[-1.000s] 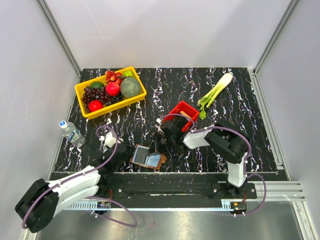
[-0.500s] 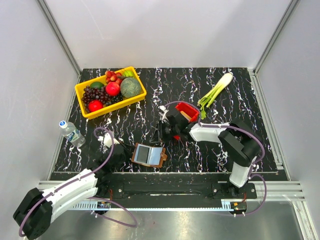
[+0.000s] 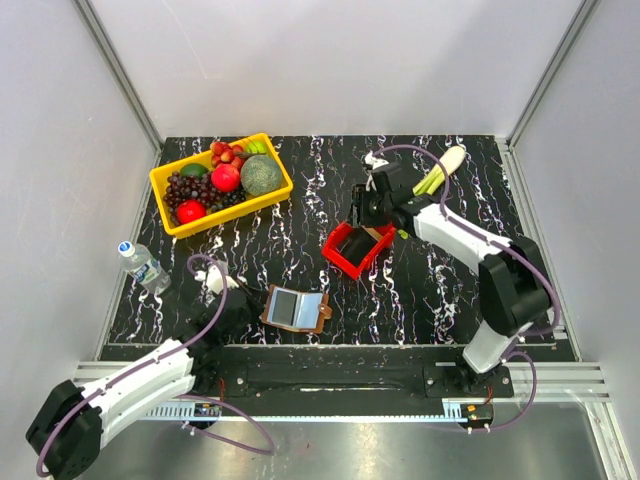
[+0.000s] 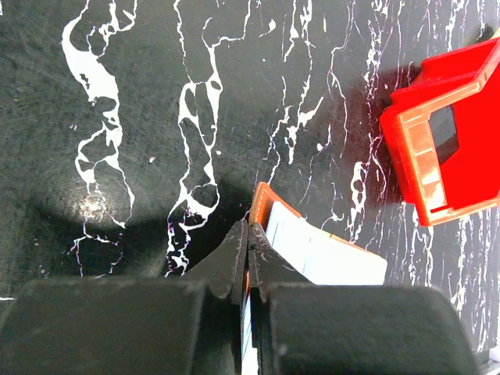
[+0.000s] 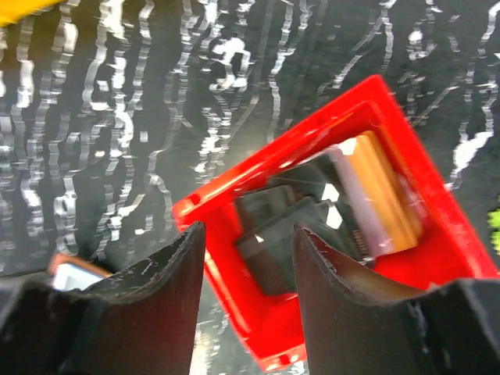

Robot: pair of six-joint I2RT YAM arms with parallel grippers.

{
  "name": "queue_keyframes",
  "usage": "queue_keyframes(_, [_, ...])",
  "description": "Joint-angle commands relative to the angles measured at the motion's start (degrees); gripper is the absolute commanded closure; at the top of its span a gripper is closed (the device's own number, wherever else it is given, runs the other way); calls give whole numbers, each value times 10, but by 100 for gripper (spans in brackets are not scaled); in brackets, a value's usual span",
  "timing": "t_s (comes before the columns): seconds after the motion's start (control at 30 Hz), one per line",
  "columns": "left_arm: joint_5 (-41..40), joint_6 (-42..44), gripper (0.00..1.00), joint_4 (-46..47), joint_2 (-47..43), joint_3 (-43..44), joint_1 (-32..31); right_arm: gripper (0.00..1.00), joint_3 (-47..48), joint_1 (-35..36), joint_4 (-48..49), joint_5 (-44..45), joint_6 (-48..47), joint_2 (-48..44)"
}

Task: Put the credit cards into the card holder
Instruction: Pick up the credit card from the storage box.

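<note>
Red bin [image 5: 223, 266]: mid-frame on black, white-veined worktop [image 5: 117, 117]. Contents: black cards [image 5: 289, 234] at the bin's centre; whitish card [image 5: 355, 195] and orange card [image 5: 391, 195] toward its right wall. Right hand [image 5: 248, 230]: over the bin's left wall, fingers spread, empty. Card holder [image 5: 74, 273]: one corner showing, left of the bin.

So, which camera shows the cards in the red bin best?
Right wrist: it looks into the red bin, showing black and orange cards. Top view shows them tiny; left wrist only a bit of a dark card.
</note>
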Motion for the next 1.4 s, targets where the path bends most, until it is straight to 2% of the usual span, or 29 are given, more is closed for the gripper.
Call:
queue_keyframes(0.0, [-25, 30, 100, 2, 9, 40, -1, 44, 52, -9, -99, 48, -106, 64])
queue_keyframes(0.07, [-32, 38, 100, 4, 18, 51, 1, 43, 63, -9, -101, 39, -130, 82])
queue_keyframes(0.23, [-9, 69, 100, 26, 55, 77, 30, 36, 80, -10, -108, 115, -181, 110])
queue_keyframes(0.4, [32, 78, 100, 63, 82, 77, 67, 34, 96, -9, -135, 85, -204, 130])
queue_keyframes(0.77, [80, 91, 100, 105, 119, 76, 100, 33, 124, -8, -193, 78, -194, 193])
queue_keyframes(1.0, [96, 89, 100, 120, 125, 68, 110, 58, 120, -8, -182, 80, -189, 193])
queue_keyframes(1.13, [98, 87, 100, 122, 119, 58, 115, 85, 119, -8, -177, 70, -184, 195])
queue_keyframes(1.3, [103, 85, 100, 126, 119, 50, 122, 95, 106, -8, -163, 35, -178, 170])
queue_keyframes(1.33, [104, 86, 100, 128, 121, 50, 124, 100, 102, -8, -160, 30, -176, 163])
queue_keyframes(1.37, [106, 86, 100, 130, 124, 50, 125, 100, 99, -8, -156, 19, -176, 155])
